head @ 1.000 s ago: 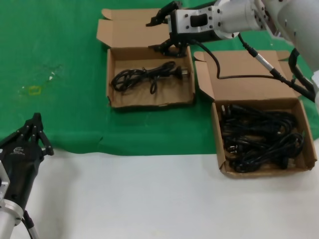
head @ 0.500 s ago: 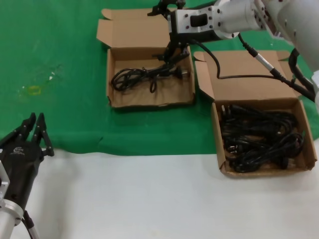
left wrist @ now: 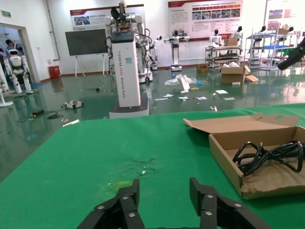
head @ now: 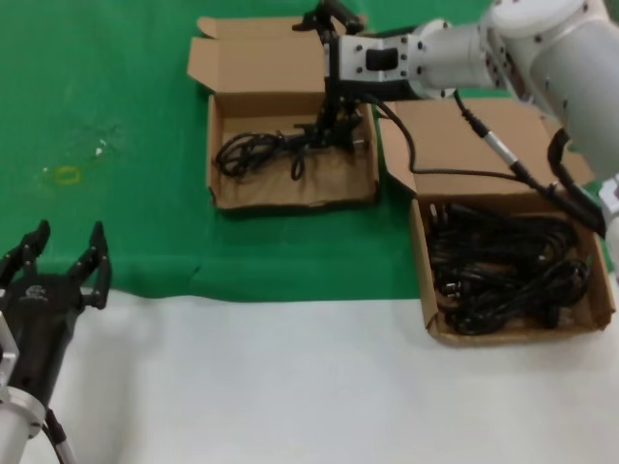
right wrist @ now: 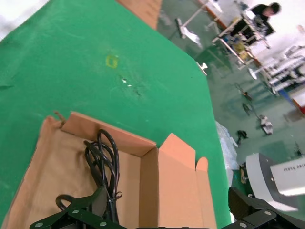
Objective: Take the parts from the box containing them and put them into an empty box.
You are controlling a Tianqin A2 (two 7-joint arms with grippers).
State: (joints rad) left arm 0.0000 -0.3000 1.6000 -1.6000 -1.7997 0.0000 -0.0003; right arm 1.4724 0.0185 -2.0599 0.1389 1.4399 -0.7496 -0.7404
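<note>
The box containing the parts (head: 516, 333) lies near right, full of tangled black cords (head: 503, 271). The box with the ragged front rim (head: 290, 200) lies farther left and holds one black cord (head: 276, 150), also seen in the right wrist view (right wrist: 102, 160) and the left wrist view (left wrist: 267, 155). My right gripper (head: 327, 75) is open wide over that box's back wall (right wrist: 147, 176). One finger is down by the cord's plug end, the other over the lid. It holds nothing. My left gripper (head: 68, 240) is open and empty at the near left, low over the cloth (left wrist: 164, 191).
A green cloth (head: 116, 87) covers the far half of the table, with white tabletop (head: 290, 387) in front. Both boxes' lids stand open at the back. A cable runs from my right arm across the near-right box's lid (head: 484, 145).
My left gripper's fingers have spread from shut to open. My right gripper has spread wider, and its lower finger has dropped into the far box by the cord.
</note>
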